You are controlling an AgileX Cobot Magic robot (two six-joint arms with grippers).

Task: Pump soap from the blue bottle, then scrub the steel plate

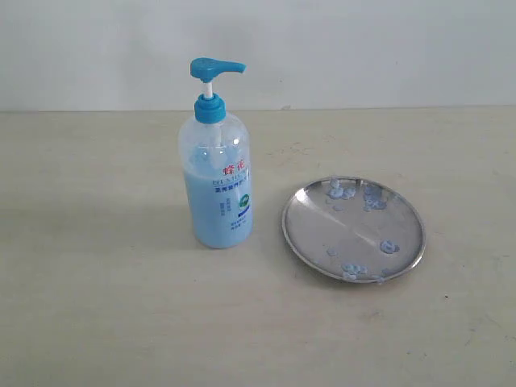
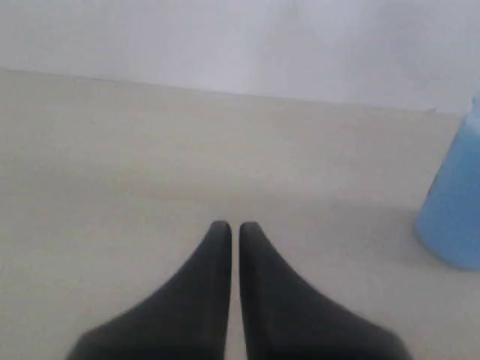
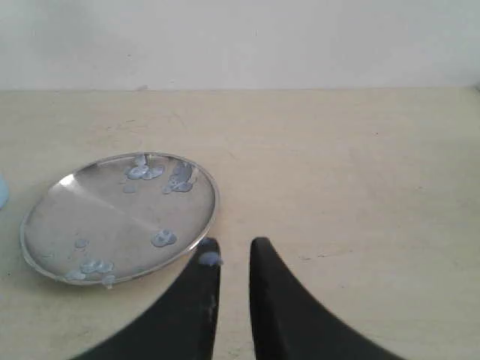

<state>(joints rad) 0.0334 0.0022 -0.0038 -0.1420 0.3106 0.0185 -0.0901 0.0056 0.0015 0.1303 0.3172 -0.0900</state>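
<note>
blue bottle (image 1: 216,181): upright on table, pump head up, pale blue soap (image 1: 218,214) filling more than half | steel plate (image 1: 353,229): flat just beside it, shiny, dotted with bluish blobs

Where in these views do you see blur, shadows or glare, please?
Exterior view: fairly sharp, even light; the bottle throws a faint shadow toward that view's left, and the plate mirrors pale light. Left wrist view: soft throughout, bottle edge blurred, left gripper a dark silhouette. Right wrist view: plate sharper, a bright glint on its rim; right gripper dark.
</note>
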